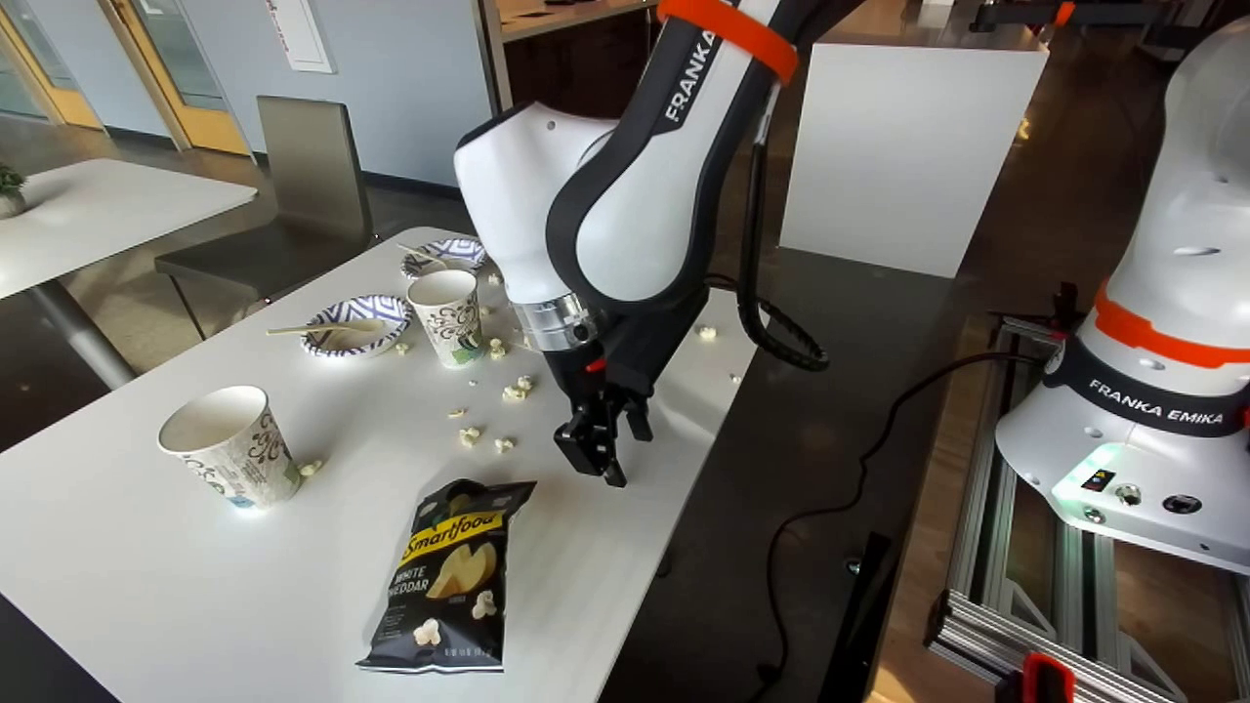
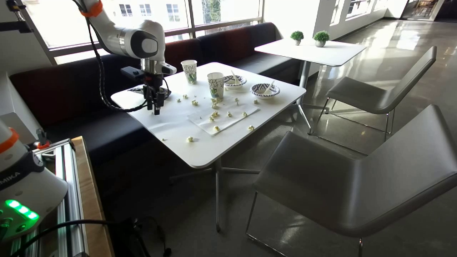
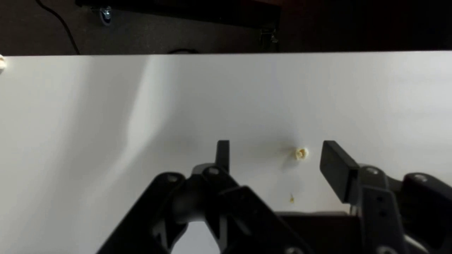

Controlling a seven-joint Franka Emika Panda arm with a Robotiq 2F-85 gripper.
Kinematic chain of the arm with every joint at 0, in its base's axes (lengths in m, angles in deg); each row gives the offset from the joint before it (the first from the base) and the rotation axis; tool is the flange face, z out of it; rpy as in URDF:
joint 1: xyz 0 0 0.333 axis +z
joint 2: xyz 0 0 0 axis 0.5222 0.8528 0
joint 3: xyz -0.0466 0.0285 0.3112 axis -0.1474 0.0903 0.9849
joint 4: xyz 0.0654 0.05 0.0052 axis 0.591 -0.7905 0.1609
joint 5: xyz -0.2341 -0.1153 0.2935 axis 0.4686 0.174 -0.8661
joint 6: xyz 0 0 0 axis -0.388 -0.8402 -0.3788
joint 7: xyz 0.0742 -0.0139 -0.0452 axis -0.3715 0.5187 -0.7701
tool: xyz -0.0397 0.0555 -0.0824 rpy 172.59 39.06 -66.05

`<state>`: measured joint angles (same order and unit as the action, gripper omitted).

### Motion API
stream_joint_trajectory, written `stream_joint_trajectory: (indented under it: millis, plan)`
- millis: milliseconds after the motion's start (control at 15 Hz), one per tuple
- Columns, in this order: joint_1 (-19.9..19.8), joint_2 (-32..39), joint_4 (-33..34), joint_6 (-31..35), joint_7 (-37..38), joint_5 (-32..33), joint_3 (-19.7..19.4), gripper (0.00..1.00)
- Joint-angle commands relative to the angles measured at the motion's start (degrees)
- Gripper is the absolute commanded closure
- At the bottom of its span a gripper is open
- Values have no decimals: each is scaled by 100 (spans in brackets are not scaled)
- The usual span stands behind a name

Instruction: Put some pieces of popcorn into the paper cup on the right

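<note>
Pieces of popcorn (image 1: 518,389) lie scattered on the white table, also in an exterior view (image 2: 194,102). Two whitish paper cups with dark swirls and green print stand upright. The nearer cup (image 1: 229,446) also shows here (image 2: 190,73); the farther cup (image 1: 449,322) stands near the bowls and also shows here (image 2: 216,87). I cannot tell which one is meant by right. My gripper (image 1: 627,454) points down above the table, with the fingers apart and nothing between them. In the wrist view the gripper (image 3: 273,155) frames one small popcorn piece (image 3: 300,153) below, closer to its right finger.
A black-and-yellow snack bag (image 1: 444,586) lies near the gripper. Two patterned paper bowls (image 1: 395,312) (image 1: 469,249) with utensils stand behind. A white sheet (image 2: 228,123) under several pieces lies flat. The table edge (image 3: 226,54) runs close by.
</note>
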<state>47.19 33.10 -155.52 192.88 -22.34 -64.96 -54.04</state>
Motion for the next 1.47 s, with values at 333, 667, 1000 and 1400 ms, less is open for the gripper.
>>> stream_joint_trajectory:
  millis: [333, 667, 1000, 1400]
  plan:
    - [269, 379, 348, 34, -310, -332, -77, 66]
    - [296, 394, 408, 6, -347, -350, -84, 78]
    - [297, 386, 409, -27, -374, -351, -82, 82]
    - [318, 357, 395, -29, -386, -346, -72, 92]
